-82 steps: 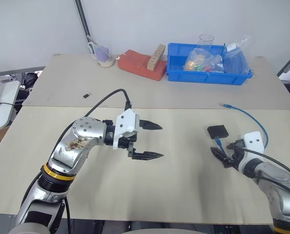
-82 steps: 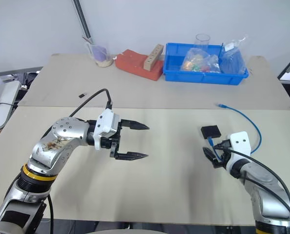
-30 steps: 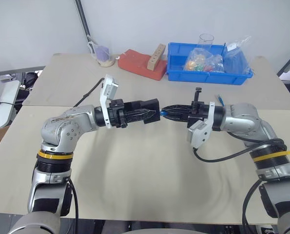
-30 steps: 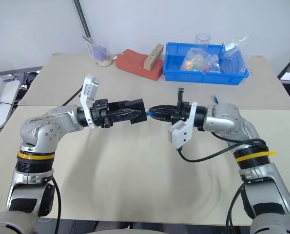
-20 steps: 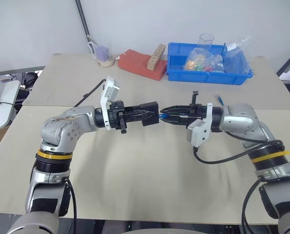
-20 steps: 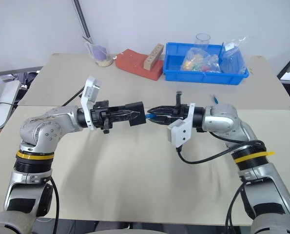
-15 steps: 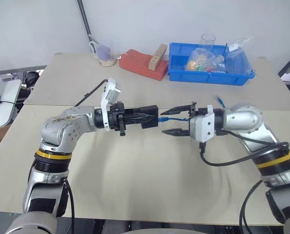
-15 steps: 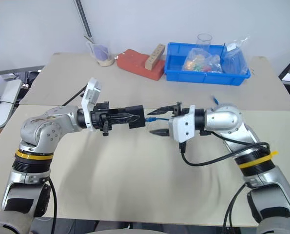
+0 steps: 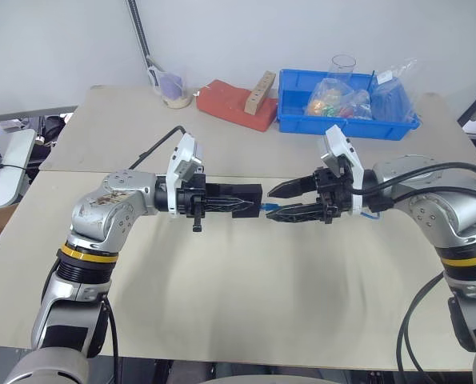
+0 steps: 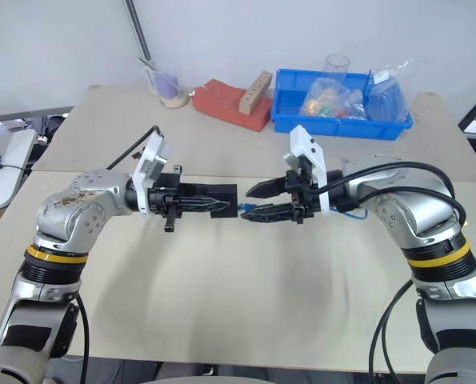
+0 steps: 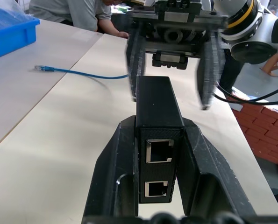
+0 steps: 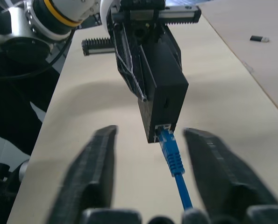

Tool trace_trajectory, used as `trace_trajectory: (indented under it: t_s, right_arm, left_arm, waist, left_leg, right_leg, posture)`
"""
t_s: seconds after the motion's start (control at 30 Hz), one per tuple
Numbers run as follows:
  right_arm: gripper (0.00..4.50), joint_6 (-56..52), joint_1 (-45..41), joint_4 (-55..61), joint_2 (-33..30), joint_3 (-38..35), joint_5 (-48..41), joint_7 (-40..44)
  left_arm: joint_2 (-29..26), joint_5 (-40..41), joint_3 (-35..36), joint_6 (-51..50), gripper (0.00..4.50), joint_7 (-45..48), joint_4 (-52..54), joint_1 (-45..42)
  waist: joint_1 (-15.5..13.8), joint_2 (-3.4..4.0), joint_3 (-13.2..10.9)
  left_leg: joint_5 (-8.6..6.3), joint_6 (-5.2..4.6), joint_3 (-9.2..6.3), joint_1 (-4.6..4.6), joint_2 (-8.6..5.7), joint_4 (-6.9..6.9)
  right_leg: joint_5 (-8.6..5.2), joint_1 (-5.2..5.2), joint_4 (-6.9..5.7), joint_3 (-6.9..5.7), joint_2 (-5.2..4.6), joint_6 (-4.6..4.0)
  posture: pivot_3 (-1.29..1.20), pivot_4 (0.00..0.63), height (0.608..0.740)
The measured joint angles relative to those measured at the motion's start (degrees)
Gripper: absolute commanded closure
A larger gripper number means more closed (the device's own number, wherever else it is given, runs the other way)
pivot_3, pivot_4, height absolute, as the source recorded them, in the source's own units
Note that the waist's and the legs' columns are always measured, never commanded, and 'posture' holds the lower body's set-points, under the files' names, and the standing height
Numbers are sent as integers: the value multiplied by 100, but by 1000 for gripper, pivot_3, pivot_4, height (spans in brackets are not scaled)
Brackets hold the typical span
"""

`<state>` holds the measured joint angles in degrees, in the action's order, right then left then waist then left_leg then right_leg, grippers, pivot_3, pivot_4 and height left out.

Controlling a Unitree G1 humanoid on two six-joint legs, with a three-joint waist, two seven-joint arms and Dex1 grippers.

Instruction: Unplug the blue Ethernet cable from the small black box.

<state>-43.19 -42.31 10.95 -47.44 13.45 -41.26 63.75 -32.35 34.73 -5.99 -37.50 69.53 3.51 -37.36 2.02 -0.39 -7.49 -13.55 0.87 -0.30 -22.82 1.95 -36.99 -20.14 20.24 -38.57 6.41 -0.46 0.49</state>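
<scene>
My left gripper [image 9: 239,202] is shut on the small black box [image 9: 250,199] and holds it level above the middle of the table. The left wrist view shows the box [image 11: 155,100] clamped between both fingers, with two empty ports on its near face. The blue Ethernet cable [image 12: 174,156] is plugged into the box's far end [image 12: 164,88]. My right gripper [image 9: 274,203] faces the box with its fingers open, one on each side of the plug and not touching it. The cable's other end [image 11: 43,68] lies on the table.
A blue bin [image 9: 346,124] with bags and a clear glass stands at the back right. Beside it are a red item [image 9: 234,104] with a wooden block and a cup [image 9: 172,92]. A tiny black item [image 12: 259,38] lies on the table. A person [image 11: 78,11] sits beyond the table.
The right gripper has stayed open and its wrist has rolled over, its white housing now on top. The left gripper still holds the box in place.
</scene>
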Motion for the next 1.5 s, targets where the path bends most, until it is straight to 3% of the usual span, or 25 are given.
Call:
trace_trajectory:
  t_s: [0.8, 1.03, 1.5]
  right_arm:
    - [2435, 1, 12, -257, 460, 6, 864, 391]
    - [4490, 1, 12, -275, 505, 13, 962, 572]
    - [4490, -111, -52, -369, 514, 15, 978, 870]
  left_arm:
    - [17, 13, 0, 0, 3928, 136, 32, 0]
    - [10, -49, -8, 18, 3928, 144, 61, 0]
    - [2, -108, -22, 132, 3928, 236, 167, 59]
  waist:
    - [10, 0, 0]
    - [12, 0, 0]
    - [9, 0, 0]
  left_leg:
    - [1, -1, -6, -1, 0, 0]
    - [1, -1, -7, -1, 0, 0]
    - [1, -1, -9, -2, 0, 0]
  right_leg:
    - [0, 0, -1, -7, 1, 0]
    - [0, 0, -1, -9, 2, 0]
    - [0, 0, -1, -12, 1, 0]
  posture:
    - [0, 150, 740]
    - [0, 150, 740]
    - [0, 150, 740]
